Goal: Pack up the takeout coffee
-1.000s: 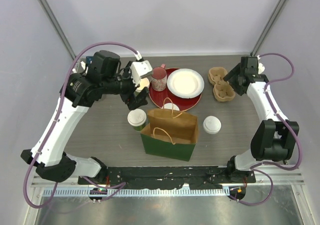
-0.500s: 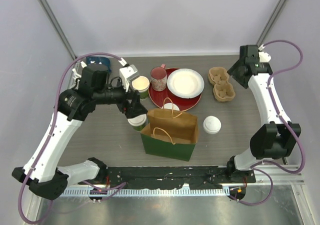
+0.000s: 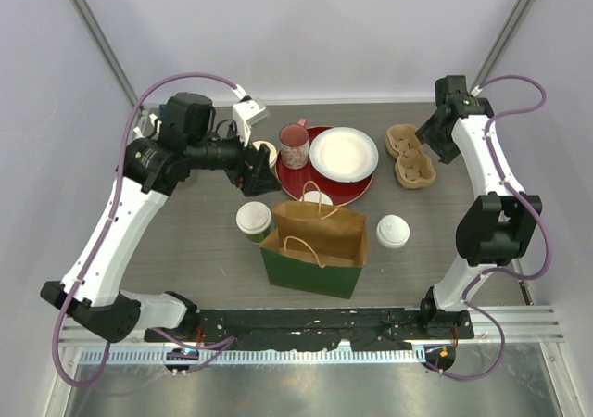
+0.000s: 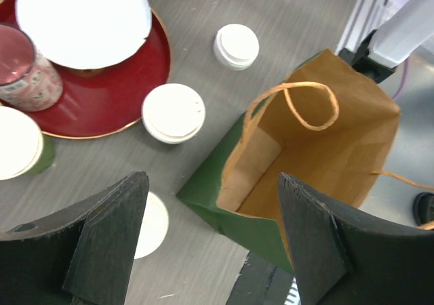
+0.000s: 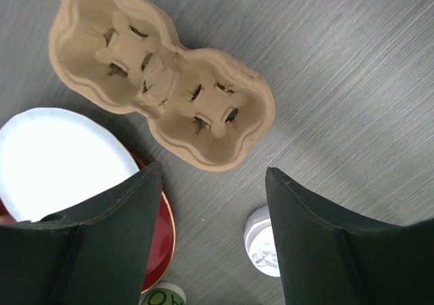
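Right wrist: right claw [image 5: 213, 240] wide over the cup carrier [image 5: 163, 95], probably fetching it next; left claw [image 4: 211, 240] wide, empty.

a grey table [image 3: 195, 241] with a fine streaked grain fills the middle. plain pale panels close it in: the far wall [image 3: 306, 28], left wall [image 3: 42, 111] and right wall [image 3: 567, 111]. a thin left post [image 3: 97, 37] and right post [image 3: 505, 32] slant up from the far corners. a metal rail [image 3: 306, 354] lines the near edge. the light is soft and even.
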Robot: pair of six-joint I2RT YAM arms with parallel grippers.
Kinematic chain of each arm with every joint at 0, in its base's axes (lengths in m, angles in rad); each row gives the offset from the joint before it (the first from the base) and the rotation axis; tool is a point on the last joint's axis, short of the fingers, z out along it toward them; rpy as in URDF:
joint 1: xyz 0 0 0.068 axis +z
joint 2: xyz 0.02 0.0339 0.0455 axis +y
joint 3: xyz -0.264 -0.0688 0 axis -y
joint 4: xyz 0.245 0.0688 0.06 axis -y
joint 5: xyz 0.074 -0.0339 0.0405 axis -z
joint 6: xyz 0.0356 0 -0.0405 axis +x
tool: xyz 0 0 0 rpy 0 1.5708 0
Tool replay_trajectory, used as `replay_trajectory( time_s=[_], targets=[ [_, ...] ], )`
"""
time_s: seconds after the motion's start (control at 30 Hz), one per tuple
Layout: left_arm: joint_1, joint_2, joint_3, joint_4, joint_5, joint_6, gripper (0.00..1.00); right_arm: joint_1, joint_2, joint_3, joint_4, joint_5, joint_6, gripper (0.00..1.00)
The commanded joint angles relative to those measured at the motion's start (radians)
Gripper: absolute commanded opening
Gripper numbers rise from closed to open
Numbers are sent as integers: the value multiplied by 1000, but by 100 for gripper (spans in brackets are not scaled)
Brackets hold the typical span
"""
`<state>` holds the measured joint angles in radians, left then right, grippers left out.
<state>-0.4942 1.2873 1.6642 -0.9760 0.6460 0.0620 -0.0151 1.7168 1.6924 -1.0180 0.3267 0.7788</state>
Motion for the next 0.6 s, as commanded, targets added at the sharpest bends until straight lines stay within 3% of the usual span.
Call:
replay_trajectory(
  time_s=[0.0,0.37,0.57],
  targets=[
    [9,32,91,-61,-60,78,79,-2,33,33,-10,-18,83,67],
    [8,-25,-61,-12,27,61,77,15,206,121,39,23,310,69],
    [9,-36,-115,33,81,51,77,49,323,220,41,22,344,73]
  ],
)
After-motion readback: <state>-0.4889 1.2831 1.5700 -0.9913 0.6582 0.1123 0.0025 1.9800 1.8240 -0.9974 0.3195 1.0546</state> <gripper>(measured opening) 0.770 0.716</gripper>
